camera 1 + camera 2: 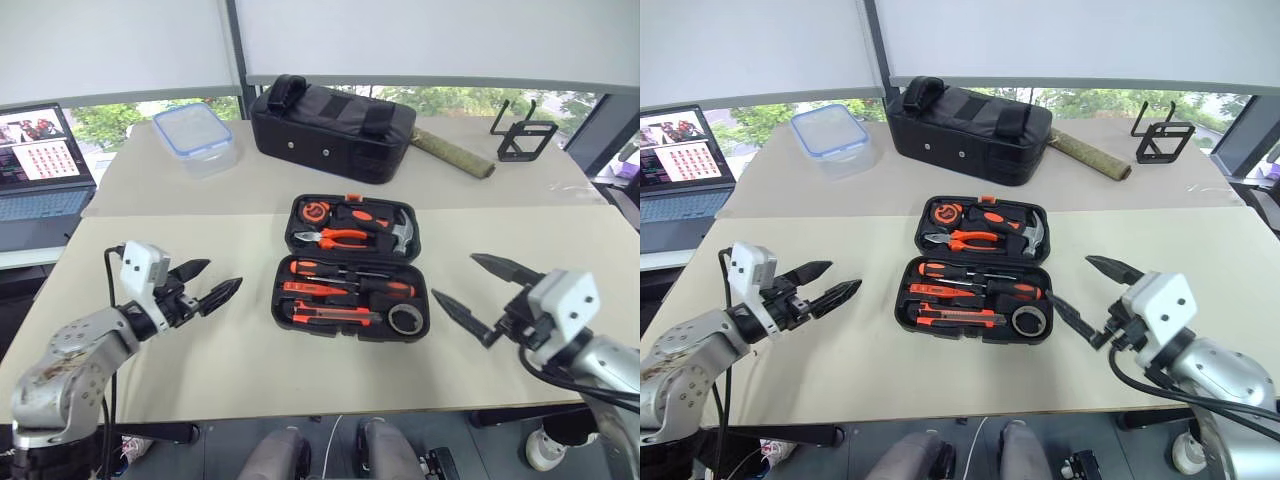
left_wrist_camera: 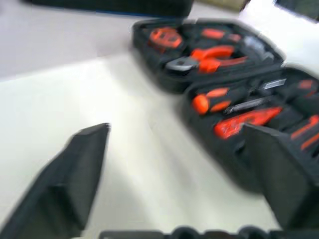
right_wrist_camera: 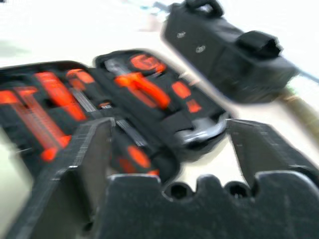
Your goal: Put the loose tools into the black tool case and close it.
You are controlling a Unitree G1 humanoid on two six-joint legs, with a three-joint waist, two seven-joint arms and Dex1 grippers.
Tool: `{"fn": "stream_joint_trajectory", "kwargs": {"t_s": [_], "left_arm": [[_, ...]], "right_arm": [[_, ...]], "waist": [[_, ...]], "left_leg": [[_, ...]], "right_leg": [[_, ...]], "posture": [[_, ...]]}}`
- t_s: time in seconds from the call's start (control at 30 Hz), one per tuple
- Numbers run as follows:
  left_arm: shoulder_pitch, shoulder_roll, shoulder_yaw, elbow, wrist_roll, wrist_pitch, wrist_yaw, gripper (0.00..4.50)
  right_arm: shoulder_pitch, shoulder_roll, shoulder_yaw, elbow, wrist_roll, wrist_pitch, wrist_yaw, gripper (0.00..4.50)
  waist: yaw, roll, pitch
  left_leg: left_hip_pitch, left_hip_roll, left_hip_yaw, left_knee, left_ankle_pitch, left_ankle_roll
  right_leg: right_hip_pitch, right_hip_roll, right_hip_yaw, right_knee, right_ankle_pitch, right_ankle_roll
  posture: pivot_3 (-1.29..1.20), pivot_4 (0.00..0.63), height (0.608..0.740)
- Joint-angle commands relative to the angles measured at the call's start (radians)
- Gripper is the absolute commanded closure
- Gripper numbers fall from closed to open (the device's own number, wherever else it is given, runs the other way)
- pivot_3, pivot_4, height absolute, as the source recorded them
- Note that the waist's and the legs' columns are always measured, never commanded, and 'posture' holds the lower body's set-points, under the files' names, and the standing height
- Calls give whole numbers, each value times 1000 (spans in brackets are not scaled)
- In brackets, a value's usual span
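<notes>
Now, from left to right: my left gripper (image 1: 204,287) hovers over bare table (image 1: 230,375) with its two black fingers spread apart, holding nothing, well to the left of the black tool case (image 1: 352,268). The case lies open flat in the middle, both halves facing up. Its near half holds the screwdrivers (image 1: 350,281), the orange-black utility knife (image 1: 333,314) and the small grey tape roll (image 1: 404,320) in their moulded slots; its far half holds the pliers (image 1: 340,238) and hammer (image 1: 402,231). My right gripper (image 1: 478,296) hovers just right of the case, fingers also wide and empty.

I judge the loading done, since no loose tool lies on the table, and the closing step still ahead. That would call for getting under one half and folding it over the other until the latch catches.

My right wrist view adds the black fabric bag (image 3: 234,50) up close behind the case; the head views alone show a laptop (image 1: 40,170) and a clear lidded container (image 1: 195,135) at far left.
</notes>
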Motion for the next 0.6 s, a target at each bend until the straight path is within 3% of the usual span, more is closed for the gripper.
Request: {"fn": "stream_joint_trajectory", "kwargs": {"t_s": [0.03, 0.23, 0.33, 0.43, 0.6], "left_arm": [[-141, 27, -23, 90, -43, 94, 13, 36], [-458, -14, -186, 289, -45, 277, 28, 36], [-603, -72, -269, 433, 12, 278, 45, 36], [-735, -142, -320, 589, 59, 259, 53, 36], [-888, -237, -372, 858, 165, 150, 58, 36]], "right_arm": [[-140, -24, -6, 64, 80, 182, -108, 162], [-507, -26, 141, 273, 104, 416, -190, 162], [-673, 1, 210, 428, 78, 494, -221, 162], [-812, 32, 280, 598, 25, 525, -237, 162], [-958, 71, 381, 838, -86, 478, -227, 162]], "waist": [[0, 0, 0], [1, -2, 1], [-5, -2, 1], [-8, -3, 1], [-11, -3, 1]], "left_leg": [[0, 0, 0, 0, 0, 0], [0, -1, 0, 0, 2, 0], [-2, -1, 0, -2, 4, 3], [-14, -1, 0, 0, 4, 3], [-19, -1, 0, 2, 5, 3]], "right_leg": [[2, 0, 0, 0, 0, 0], [1, -2, -1, 0, 0, 0], [-2, -6, -1, 0, 0, -1], [-13, -7, -2, 1, 0, -1], [-16, -8, -4, 3, 1, -1]], "posture": [[0, 150, 715], [0, 150, 715], [0, 150, 715], [0, 150, 715], [0, 150, 715]]}}
